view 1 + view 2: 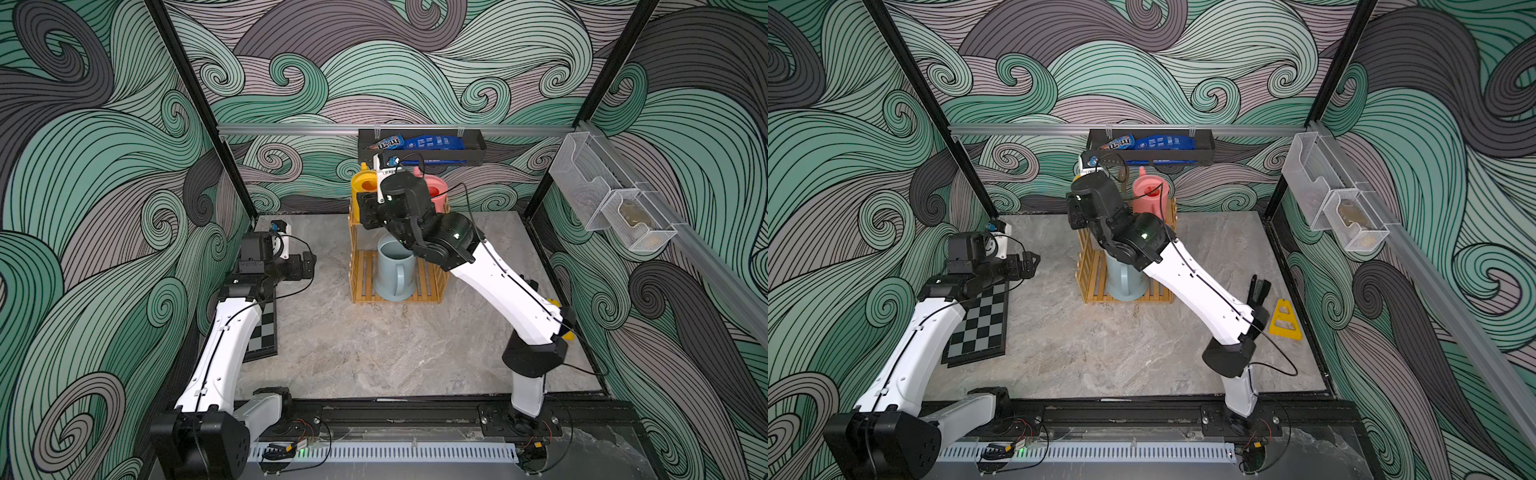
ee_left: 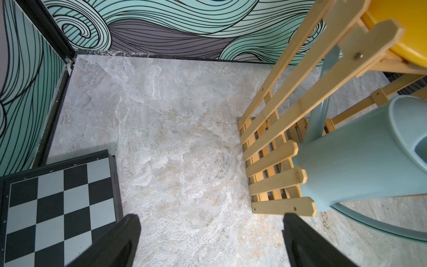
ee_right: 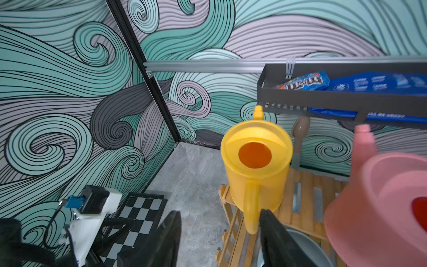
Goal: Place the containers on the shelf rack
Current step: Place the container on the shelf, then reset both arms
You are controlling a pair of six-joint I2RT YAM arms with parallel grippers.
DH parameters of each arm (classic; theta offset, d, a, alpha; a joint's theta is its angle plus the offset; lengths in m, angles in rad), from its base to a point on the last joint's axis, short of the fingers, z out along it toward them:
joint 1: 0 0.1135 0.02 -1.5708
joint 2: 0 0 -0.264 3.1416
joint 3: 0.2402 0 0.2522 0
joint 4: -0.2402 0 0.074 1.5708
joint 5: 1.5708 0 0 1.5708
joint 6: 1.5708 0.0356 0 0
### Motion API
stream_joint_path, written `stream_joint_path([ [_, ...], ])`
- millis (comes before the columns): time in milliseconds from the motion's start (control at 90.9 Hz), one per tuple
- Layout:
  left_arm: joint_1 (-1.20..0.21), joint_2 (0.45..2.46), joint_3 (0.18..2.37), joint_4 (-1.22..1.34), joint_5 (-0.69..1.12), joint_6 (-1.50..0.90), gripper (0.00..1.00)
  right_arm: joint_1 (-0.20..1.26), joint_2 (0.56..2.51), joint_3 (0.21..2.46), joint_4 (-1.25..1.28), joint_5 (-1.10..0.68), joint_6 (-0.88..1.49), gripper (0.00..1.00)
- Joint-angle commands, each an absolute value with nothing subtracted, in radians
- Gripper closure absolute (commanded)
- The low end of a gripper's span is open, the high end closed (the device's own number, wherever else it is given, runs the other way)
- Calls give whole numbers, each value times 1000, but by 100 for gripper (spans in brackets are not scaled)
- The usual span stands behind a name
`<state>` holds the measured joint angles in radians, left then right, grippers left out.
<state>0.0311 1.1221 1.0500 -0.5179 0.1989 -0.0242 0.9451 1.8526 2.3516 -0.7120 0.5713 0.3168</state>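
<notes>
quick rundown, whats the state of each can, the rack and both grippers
rack, upright, all three cans on it
yellow can, upright on top tier
pink can, upright on top tier
blue can, upright on bottom tier
left gripper, open, empty
right gripper, open, at yellow can's handle, not clamping it

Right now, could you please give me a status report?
Left gripper open, empty. Right gripper open at yellow can handle. Pink can beside it on rack top; blue-grey can below. Nothing blocking.
</notes>
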Motion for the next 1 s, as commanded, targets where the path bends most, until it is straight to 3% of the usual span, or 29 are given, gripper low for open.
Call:
stream_joint_path([
  [0, 29, 1134, 1045, -489, 218, 25, 1, 923, 1698, 2219, -572, 569, 213, 30],
  [121, 29, 1140, 992, -409, 250, 52, 1, 872, 1596, 2115, -543, 538, 163, 25],
  [319, 29, 1164, 873, -244, 265, 71, 1, 735, 1383, 1845, -444, 488, 59, 1],
  [495, 28, 1184, 729, -25, 346, 92, 1, 542, 1174, 1528, -283, 364, -27, 1],
  [715, 29, 1239, 588, 224, 315, 103, 1, 269, 990, 1143, -63, 250, -48, 1],
  [991, 29, 1360, 508, 499, 283, 106, 1, 224, 892, 638, 341, 310, -111, 1],
])
